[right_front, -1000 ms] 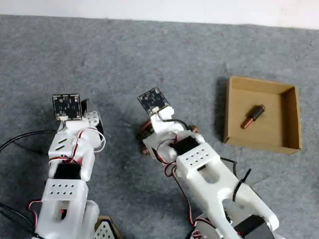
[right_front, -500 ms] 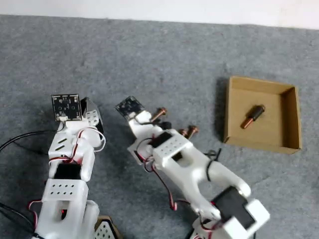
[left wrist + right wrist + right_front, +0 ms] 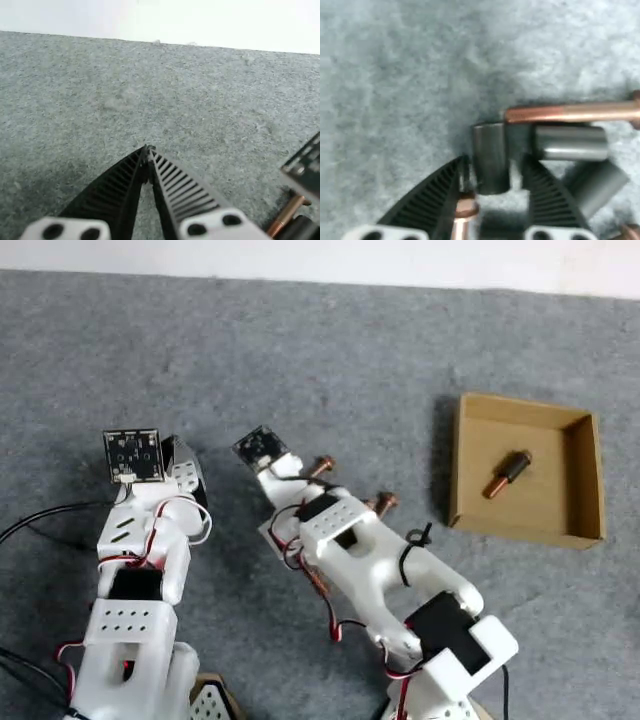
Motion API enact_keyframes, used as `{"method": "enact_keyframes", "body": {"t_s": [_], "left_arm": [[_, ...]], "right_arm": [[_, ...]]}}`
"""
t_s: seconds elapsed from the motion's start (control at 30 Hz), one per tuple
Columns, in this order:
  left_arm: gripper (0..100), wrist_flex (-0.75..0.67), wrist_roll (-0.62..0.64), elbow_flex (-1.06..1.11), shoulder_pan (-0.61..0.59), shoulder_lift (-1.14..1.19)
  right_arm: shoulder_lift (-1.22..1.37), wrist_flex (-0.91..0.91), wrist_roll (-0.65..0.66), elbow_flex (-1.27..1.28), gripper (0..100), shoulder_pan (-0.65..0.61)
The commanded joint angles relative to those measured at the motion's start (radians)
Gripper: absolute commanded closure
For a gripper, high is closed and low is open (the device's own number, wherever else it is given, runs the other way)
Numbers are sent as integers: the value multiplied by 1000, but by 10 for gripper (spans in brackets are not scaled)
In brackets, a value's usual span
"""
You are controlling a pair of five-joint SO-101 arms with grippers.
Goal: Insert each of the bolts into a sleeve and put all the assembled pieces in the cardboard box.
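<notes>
1. Between the fingers of the right gripper [image 3: 492, 167] lies a dark sleeve [image 3: 490, 145], seen side-on in the right wrist view. The fingers are narrowly apart. One tip sits just at the sleeve's side and a slim gap shows at the other, so the sleeve is bracketed rather than pinched.
2. Just past that sleeve a copper bolt [image 3: 570, 112] lies flat on the grey mat [image 3: 395, 75]. A second sleeve [image 3: 570, 142] lies alongside it, and a third sleeve [image 3: 597, 182] lies slanted near one finger. A copper stub [image 3: 462, 210] shows beside the other finger.
3. From above, the right arm covers the sleeves. A near bolt head [image 3: 321, 465] and a far bolt head [image 3: 384, 502] poke out beside its wrist.
4. The left gripper [image 3: 146, 150] has its fingers pressed together on nothing, over bare mat.
5. The cardboard box [image 3: 470, 465] sits well apart from both grippers, on the right arm's side. One assembled piece [image 3: 507, 473] lies inside it.
</notes>
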Motion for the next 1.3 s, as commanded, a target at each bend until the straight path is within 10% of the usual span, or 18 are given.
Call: {"method": "enact_keyframes", "body": {"t_s": [0.0, 0.73, 1.27], "left_arm": [[989, -21, 3, -8, -13, 1], [989, -21, 3, -4, -8, 1], [989, -21, 3, -4, -7, 1]], "right_arm": [[12, -13, 9, -19, 900, 4], [-303, -33, 9, 134, 994, 45], [-325, -252, 8, 239, 994, 478]]}}
